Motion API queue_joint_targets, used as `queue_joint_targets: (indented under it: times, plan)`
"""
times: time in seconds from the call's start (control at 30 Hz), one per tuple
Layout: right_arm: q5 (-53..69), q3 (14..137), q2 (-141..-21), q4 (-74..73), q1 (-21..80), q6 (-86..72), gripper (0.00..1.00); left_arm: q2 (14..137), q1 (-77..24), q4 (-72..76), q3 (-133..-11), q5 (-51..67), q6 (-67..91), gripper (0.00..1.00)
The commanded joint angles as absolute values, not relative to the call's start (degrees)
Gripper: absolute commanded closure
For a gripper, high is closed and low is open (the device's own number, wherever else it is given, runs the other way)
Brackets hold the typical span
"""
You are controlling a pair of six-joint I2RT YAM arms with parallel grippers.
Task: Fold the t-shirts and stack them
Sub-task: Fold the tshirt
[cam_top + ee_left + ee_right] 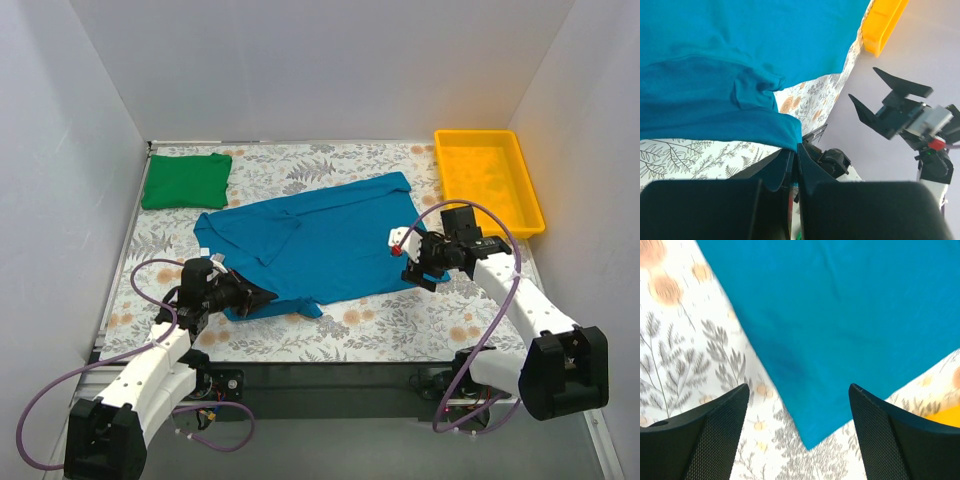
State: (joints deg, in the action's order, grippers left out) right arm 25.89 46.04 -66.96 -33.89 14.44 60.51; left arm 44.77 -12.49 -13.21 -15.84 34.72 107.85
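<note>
Teal t-shirt (320, 245) lies mostly flat mid-worktop (380, 330), barely folded. Green t-shirt (186, 180) sits folded at the far-left corner. Left end effector (794, 160) pinches the teal hem, right end effector (797, 390) spread over its corner. Folding and stacking left.

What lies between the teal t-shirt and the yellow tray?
Only a bare strip of floral tablecloth separates the teal t-shirt from the yellow tray; the top external view shows it best.
</note>
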Motion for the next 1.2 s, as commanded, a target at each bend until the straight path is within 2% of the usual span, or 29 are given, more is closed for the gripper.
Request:
queue_joint_targets:
  times: [0.0, 0.07, 0.2, 0.4, 0.63, 1.17]
  plan:
    - [20.1, 45.4, -66.6, -35.3, 10.7, 67.4, 0.17, 43.9, -12.7, -12.5, -15.7, 36.3, 107.6, 1.00]
    - [18.9, 45.4, -68.3, -34.8, 7.6, 70.3, 0.25, 43.5, -12.7, -12.2, -15.6, 36.4, 107.8, 1.00]
    - [17.4, 46.3, -72.3, -34.9, 3.2, 74.5, 0.33, 42.7, -12.7, -11.7, -14.9, 36.6, 108.3, 1.00]
    - [16.5, 44.4, -74.5, -34.4, 1.7, 80.9, 0.34, 42.1, -12.7, -10.9, -14.2, 36.8, 108.6, 1.00]
    - [16.1, 44.3, -78.4, -33.6, 1.1, 81.4, 0.39, 41.8, -12.7, -10.8, -14.3, 37.1, 108.7, 1.00]
    - [13.8, 42.9, -83.5, -29.1, 0.7, 80.6, 0.42, 41.0, -12.7, -11.0, -14.2, 37.2, 109.1, 1.00]
